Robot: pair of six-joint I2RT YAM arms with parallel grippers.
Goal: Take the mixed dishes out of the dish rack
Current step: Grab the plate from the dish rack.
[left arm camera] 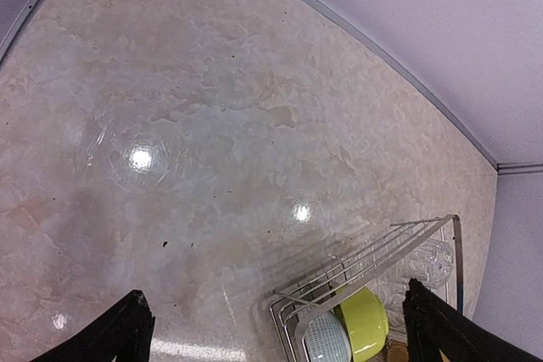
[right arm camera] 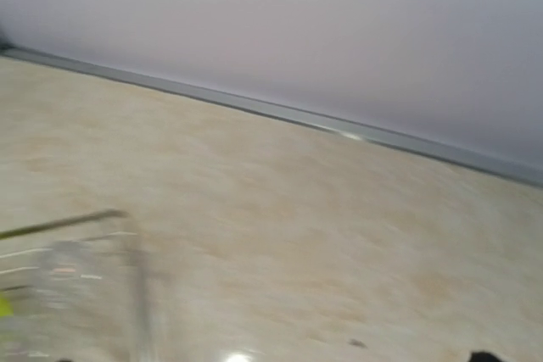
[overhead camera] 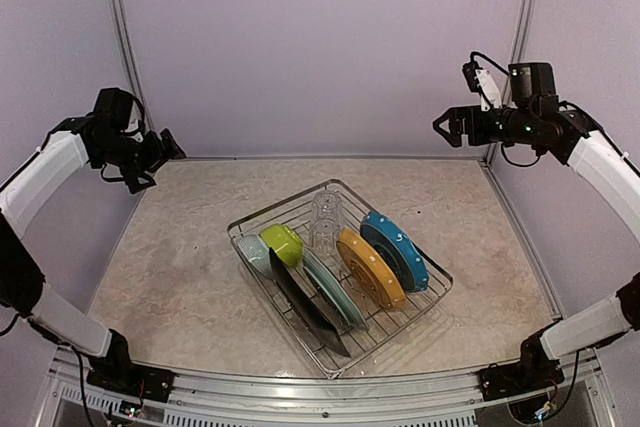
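Left gripper (overhead camera: 157, 161) hangs with its fingers spread wide, holding nothing. Right gripper (overhead camera: 446, 130) is likewise parted and empty. The dish rack (overhead camera: 277, 206), with the mixed dishes (overhead camera: 368, 267) inside, sits well below, between both.

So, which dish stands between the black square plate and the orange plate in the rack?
The pale teal plate, upright between them; the top external view shows it.

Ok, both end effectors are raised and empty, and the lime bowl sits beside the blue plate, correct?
No. The top view shows the lime bowl beside the pale-blue bowl at the rack's left end, the blue plate at its right. The left end effector and right end effector are raised and empty.
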